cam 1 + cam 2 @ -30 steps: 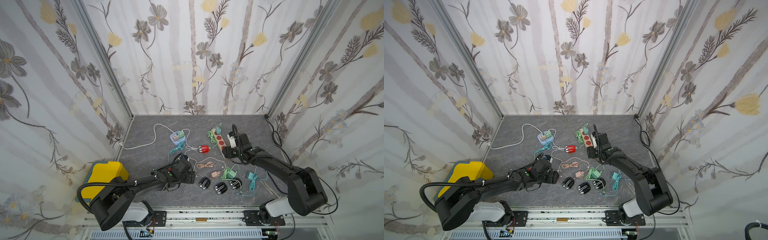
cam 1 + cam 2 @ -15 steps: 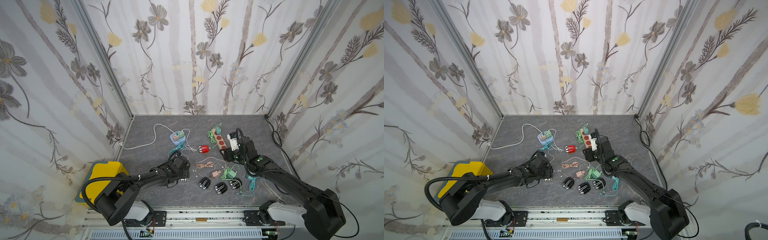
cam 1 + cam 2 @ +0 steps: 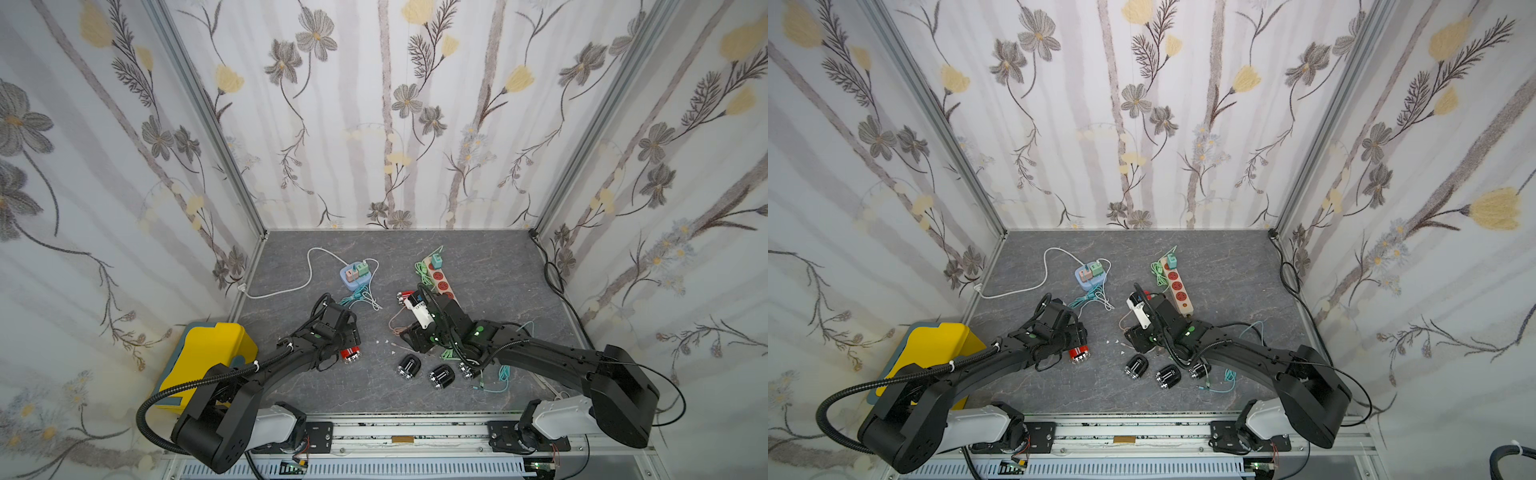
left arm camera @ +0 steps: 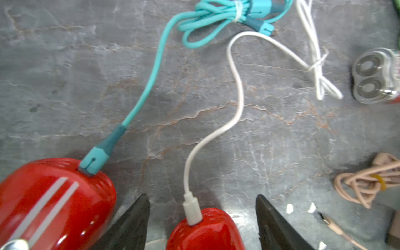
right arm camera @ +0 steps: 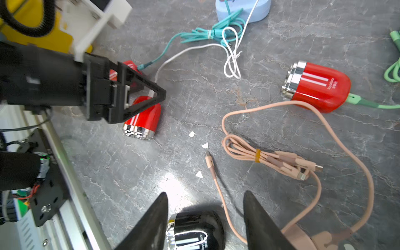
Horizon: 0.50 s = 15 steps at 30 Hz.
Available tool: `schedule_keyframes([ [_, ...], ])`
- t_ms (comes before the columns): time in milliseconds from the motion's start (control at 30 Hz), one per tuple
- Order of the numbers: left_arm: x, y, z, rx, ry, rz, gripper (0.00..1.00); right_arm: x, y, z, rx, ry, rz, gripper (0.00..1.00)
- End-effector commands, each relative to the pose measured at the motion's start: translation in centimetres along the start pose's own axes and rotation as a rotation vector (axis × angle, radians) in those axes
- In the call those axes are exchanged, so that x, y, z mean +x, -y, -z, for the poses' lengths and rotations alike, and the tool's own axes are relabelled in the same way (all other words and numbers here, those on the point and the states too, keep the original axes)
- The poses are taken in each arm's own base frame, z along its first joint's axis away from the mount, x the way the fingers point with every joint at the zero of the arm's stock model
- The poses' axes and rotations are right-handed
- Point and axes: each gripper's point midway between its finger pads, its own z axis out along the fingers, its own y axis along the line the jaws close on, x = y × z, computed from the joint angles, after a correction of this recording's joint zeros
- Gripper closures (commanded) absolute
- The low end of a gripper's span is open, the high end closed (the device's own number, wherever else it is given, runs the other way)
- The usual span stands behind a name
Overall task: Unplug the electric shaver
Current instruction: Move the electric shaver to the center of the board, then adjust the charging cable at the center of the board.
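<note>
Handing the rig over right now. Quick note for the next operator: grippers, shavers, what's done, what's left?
Left gripper: open, jaws either side of the red shaver, not clamped.
Right gripper: open over a black shaver, holding nothing.
White cable is plugged into that red shaver. Second red shaver has a teal cable in, third red shaver a green cable.
Done: nothing visibly unplugged.
Left: probably grip the shaver and pull the white plug.

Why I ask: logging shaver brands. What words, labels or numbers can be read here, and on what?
Nothing reads well enough to quote.
On the red shaver with the green cable: small white print beside its white stripes, too blurred to read.
On the black shaver: white print by its stripes, too blurred to read.
</note>
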Motion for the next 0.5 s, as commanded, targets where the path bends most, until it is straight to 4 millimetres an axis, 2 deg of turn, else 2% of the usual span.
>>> schedule_keyframes([
  [0,-1.5,2.9,1.3,0.141,0.035,-0.018,0.20,-0.2,0.9,-1.4,0.098,-0.013,0.019,0.43],
  [200,-3.3,3.9,3.1,0.199,0.098,0.019,0.08,0.4,2.5,-4.8,0.185,-0.061,0.044,0.39],
  [267,-3.8,4.3,3.4,0.238,0.113,0.035,0.00,0.2,2.7,-5.7,0.205,-0.075,0.063,0.39],
  [467,-5.0,5.2,3.6,0.299,0.179,0.055,0.00,0.3,3.2,-7.8,0.226,-0.117,0.092,0.40],
])
